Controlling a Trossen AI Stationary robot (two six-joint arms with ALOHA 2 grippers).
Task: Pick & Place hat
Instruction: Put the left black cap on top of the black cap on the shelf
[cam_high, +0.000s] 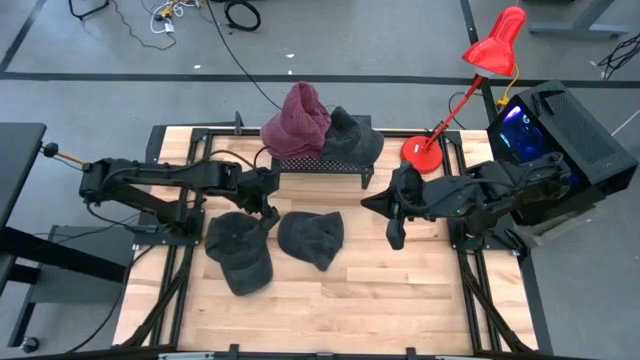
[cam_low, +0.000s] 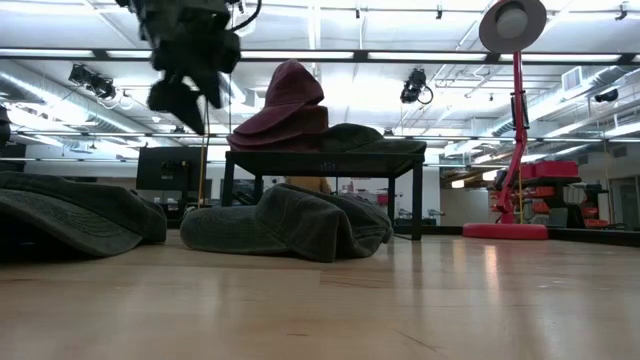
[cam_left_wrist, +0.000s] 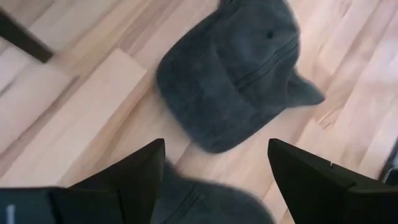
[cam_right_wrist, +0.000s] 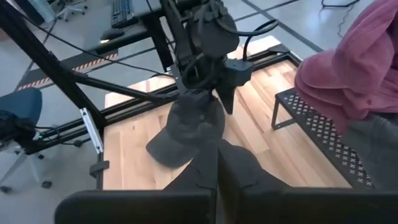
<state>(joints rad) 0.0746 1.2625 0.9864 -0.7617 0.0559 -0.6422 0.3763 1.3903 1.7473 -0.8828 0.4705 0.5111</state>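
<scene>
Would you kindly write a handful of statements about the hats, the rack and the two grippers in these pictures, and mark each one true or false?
1. The maroon knit hat sits on the black perforated metal rack. True.
2. The left gripper is clamped on the dark grey cap. False: its jaws stand open above the cap.
3. Two dark grey hats lie on the wooden table. True: the cap and the dark grey beanie beside it.
4. The red desk lamp stands by the left arm. False: it stands at the right end of the rack, near the right arm.
5. The right gripper holds the beanie. False: its jaws are shut on nothing.
</scene>
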